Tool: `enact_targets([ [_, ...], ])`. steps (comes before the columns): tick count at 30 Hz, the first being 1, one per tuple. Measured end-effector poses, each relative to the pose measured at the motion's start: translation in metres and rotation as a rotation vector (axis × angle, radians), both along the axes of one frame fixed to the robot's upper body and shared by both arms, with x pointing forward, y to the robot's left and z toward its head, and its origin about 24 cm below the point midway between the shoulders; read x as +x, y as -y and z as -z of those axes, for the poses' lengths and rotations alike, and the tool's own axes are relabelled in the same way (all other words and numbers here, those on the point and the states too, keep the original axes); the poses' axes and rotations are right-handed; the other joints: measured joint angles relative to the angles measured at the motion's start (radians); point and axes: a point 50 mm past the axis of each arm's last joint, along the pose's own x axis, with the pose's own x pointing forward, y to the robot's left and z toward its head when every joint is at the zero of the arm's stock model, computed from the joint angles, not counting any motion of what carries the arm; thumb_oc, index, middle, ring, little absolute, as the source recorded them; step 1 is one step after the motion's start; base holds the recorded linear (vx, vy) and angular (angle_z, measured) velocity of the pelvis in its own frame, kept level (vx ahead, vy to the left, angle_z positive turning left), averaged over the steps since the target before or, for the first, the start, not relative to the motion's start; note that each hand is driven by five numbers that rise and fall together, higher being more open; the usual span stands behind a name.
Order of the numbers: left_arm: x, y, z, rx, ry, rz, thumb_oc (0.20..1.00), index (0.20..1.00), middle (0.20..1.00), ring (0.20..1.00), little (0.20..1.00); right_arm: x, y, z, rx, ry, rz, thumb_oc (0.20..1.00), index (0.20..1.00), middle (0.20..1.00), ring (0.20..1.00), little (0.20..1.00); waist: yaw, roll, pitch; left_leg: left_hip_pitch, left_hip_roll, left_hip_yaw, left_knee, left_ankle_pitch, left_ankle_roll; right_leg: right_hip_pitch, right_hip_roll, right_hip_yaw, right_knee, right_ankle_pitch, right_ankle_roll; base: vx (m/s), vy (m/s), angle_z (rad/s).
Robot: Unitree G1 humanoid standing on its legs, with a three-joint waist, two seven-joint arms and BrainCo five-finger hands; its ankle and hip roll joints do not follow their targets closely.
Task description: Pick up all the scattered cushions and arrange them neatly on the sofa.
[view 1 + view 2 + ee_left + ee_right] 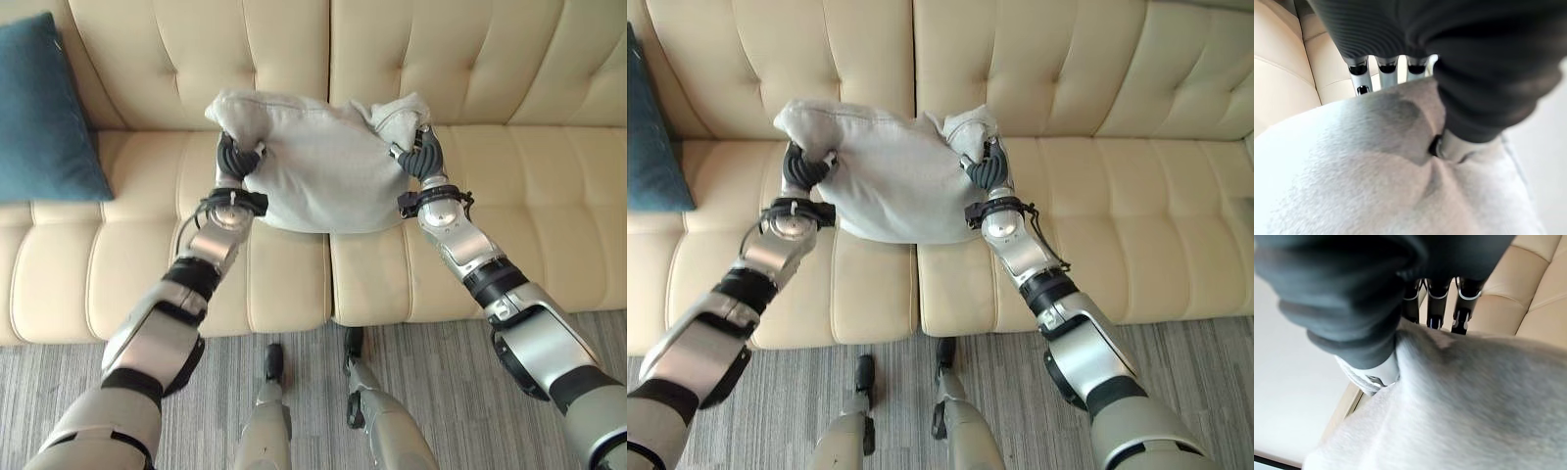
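Gripping grey cushion (pixel 328 171) between left hand (pixel 236 157) and right hand (pixel 419 155), fingers clamped on opposite side edges; hanging level before sofa (pixel 411 59) backrest, long axis crosswise.

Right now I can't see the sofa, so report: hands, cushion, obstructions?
Left hand and right hand both shut on grey cushion, held over sofa seat. Blue cushion sits far left, clear.

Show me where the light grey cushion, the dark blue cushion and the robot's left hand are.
light grey fabric cushion (pixel 328 171), left eye view, middle of its front face.
dark blue fabric cushion (pixel 44 113), left eye view, middle of its visible face.
left hand (pixel 237 157), left eye view, dark ribbed back of the hand.
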Motion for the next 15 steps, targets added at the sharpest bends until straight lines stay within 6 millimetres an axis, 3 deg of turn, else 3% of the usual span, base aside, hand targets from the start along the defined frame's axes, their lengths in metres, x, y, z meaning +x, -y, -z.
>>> enact_targets([
  [3,0.009,-0.011,-0.013,0.054,-0.034,-0.058,1.000,1.000,1.000,1.000,1.000,0.012,0.012,-0.013,-0.087,-0.025,0.073,1.000,1.000,1.000,1.000,1.000,-0.005,0.000,0.000,0.002,0.005,0.000,-0.005,0.000,0.000,0.001,0.004,-0.006,0.000,0.000,0.000,0.01,-0.018,0.01],
  [6,0.014,-0.020,-0.026,0.003,-0.063,-0.084,1.000,1.000,1.000,1.000,1.000,0.021,0.025,-0.030,-0.185,-0.059,0.144,1.000,1.000,1.000,1.000,1.000,-0.005,0.000,0.000,0.014,0.006,0.000,-0.021,0.003,-0.004,0.006,0.004,-0.006,0.000,0.000,-0.001,0.02,-0.032,0.00],
  [7,0.014,-0.031,-0.038,-0.211,-0.040,-0.077,1.000,1.000,1.000,1.000,1.000,0.023,0.042,-0.043,-0.148,-0.090,0.198,1.000,1.000,1.000,1.000,1.000,-0.004,0.000,0.000,0.026,0.007,-0.001,-0.028,0.005,-0.004,0.014,0.004,-0.007,0.000,0.001,-0.002,0.06,-0.011,0.03],
  [12,-0.004,-0.081,-0.068,-0.604,0.136,-0.079,1.000,1.000,1.000,1.000,1.000,0.010,0.097,-0.065,0.169,-0.015,0.315,1.000,1.000,1.000,1.000,1.000,0.001,0.001,-0.001,0.099,0.007,0.001,-0.082,0.016,-0.004,0.062,0.004,-0.007,0.000,0.001,-0.002,0.07,0.022,-0.01],
  [13,-0.011,-0.086,-0.069,-0.647,0.185,-0.053,1.000,1.000,1.000,1.000,1.000,0.005,0.104,-0.064,0.233,0.019,0.327,1.000,1.000,1.000,1.000,1.000,0.002,0.002,-0.001,0.120,0.006,0.001,-0.088,0.017,-0.004,0.079,0.004,-0.006,0.000,0.001,-0.002,0.08,0.058,0.01],
  [15,-0.025,-0.093,-0.044,-0.670,0.219,-0.021,1.000,1.000,1.000,1.000,1.000,-0.012,0.123,-0.044,0.326,0.076,0.364,1.000,1.000,1.000,1.000,1.000,0.003,0.014,-0.008,0.163,0.004,0.000,-0.088,0.016,-0.004,0.125,0.000,-0.007,0.000,-0.001,-0.002,0.08,0.066,0.10],
])
